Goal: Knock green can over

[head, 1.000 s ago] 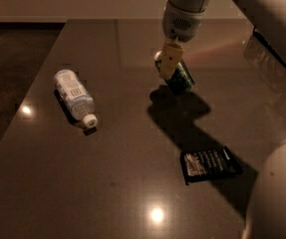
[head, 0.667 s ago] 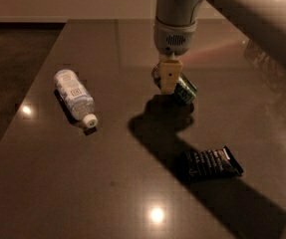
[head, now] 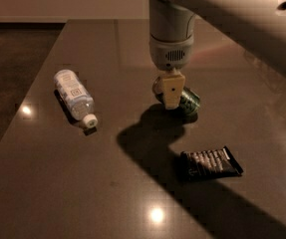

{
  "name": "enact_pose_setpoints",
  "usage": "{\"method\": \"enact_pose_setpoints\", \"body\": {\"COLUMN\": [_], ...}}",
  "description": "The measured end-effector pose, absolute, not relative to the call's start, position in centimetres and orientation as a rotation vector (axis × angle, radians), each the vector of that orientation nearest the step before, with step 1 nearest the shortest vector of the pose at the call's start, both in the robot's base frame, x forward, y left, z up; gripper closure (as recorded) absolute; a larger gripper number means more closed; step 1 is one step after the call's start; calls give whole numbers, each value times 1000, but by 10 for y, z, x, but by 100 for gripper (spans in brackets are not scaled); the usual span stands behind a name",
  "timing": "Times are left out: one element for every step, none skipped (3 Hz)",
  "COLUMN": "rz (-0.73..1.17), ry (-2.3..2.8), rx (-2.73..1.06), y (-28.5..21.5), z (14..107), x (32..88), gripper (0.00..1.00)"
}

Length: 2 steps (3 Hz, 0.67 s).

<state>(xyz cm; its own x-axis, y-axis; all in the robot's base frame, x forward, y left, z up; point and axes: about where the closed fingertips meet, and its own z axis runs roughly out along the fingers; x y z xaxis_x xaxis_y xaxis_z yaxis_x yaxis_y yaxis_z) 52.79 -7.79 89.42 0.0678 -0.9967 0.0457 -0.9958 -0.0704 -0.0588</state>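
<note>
The green can (head: 189,101) is tilted between my gripper's fingers just above the dark table, its silver top end pointing left behind the gripper. My gripper (head: 172,91) hangs straight down from the grey wrist above the centre of the table. Its pale yellow tip is across the can and hides part of it.
A clear plastic water bottle (head: 74,96) with a white cap lies on its side at the left. A black snack packet (head: 210,163) lies in front of the can. The table's left edge (head: 28,98) drops to a dark floor. My arm spans the upper right.
The gripper has moved toward the front of the table, and the can has shifted toward the front with it. The bottle and the packet have not moved.
</note>
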Motion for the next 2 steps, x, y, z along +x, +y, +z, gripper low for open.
{"method": "enact_pose_setpoints", "body": {"rz": [-99, -63], "ry": [2092, 2068], "rx": [-2362, -2431], "y": [-73, -72], "z": [885, 869], "x": [515, 500], "gripper": [5, 0]}}
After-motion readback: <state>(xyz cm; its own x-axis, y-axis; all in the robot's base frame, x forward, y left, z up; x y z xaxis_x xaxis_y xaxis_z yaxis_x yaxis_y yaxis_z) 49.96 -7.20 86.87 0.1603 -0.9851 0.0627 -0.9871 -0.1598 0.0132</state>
